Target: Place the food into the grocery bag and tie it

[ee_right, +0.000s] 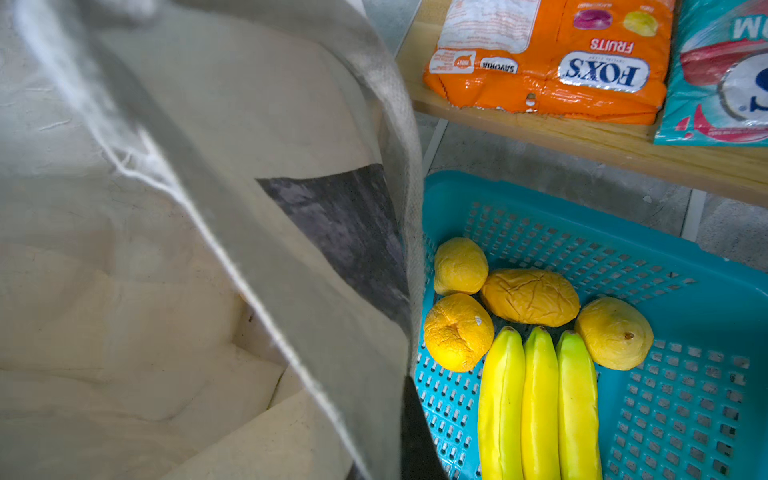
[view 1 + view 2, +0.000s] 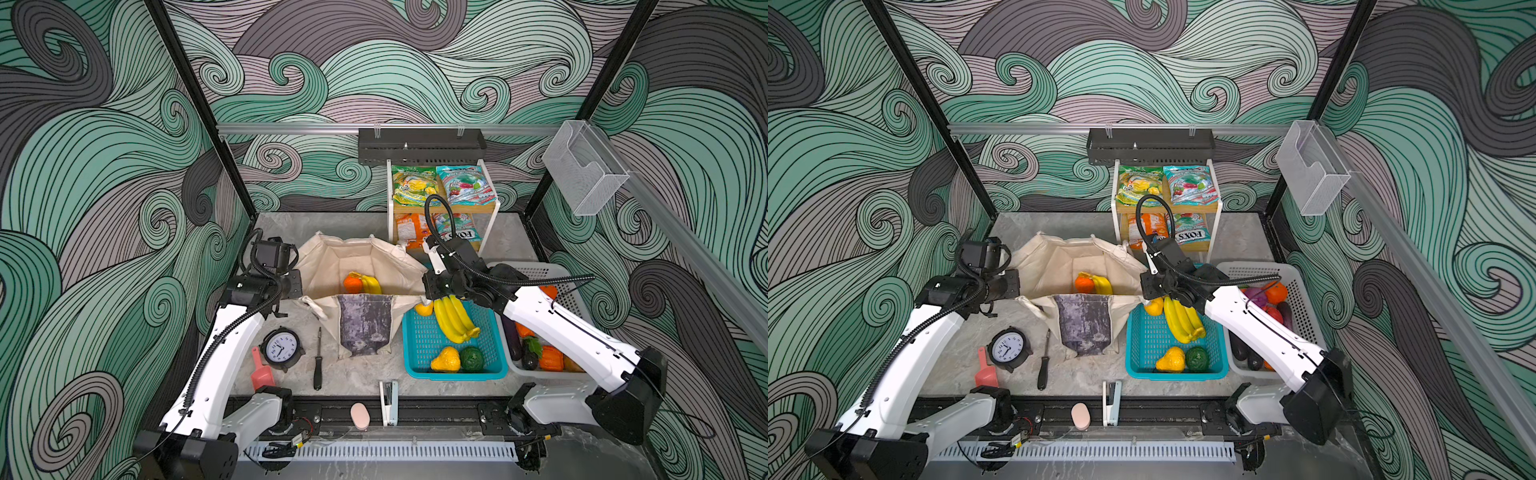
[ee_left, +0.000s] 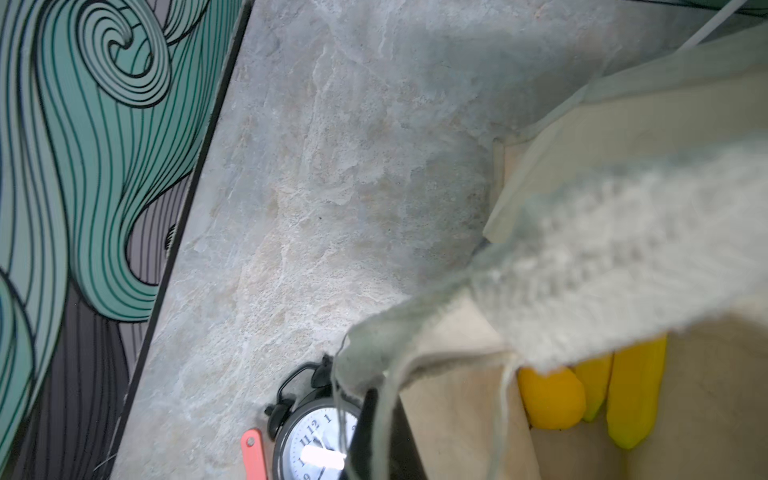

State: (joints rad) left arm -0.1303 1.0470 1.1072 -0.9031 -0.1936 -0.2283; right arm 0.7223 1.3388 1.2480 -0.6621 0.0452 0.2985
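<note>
Cream canvas grocery bag (image 2: 357,257), grey-purple panel, counter centre, mouth open. Rims pinched tight by left gripper (image 2: 298,291) and right gripper (image 2: 427,296). Inside: one toy orange (image 2: 351,284), one yellow banana bunch (image 2: 371,284). Adjacent teal plastic basket (image 2: 457,376): one three-banana bunch (image 2: 455,322). Four glossy candy packets (image 2: 415,185) on wooden shelf (image 2: 457,207), back edge.

Teal/grey swirl walls (image 2: 104,166) w/ marble-look tabletop (image 2: 357,380).

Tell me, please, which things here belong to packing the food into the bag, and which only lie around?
For the job: grocery bag, orange already inside it, bananas in the teal basket, vegetables in the white basket, candy packets at the back.

Lying about: alarm clock, screwdriver, pink scoop, stapler, pink oval object.
</note>
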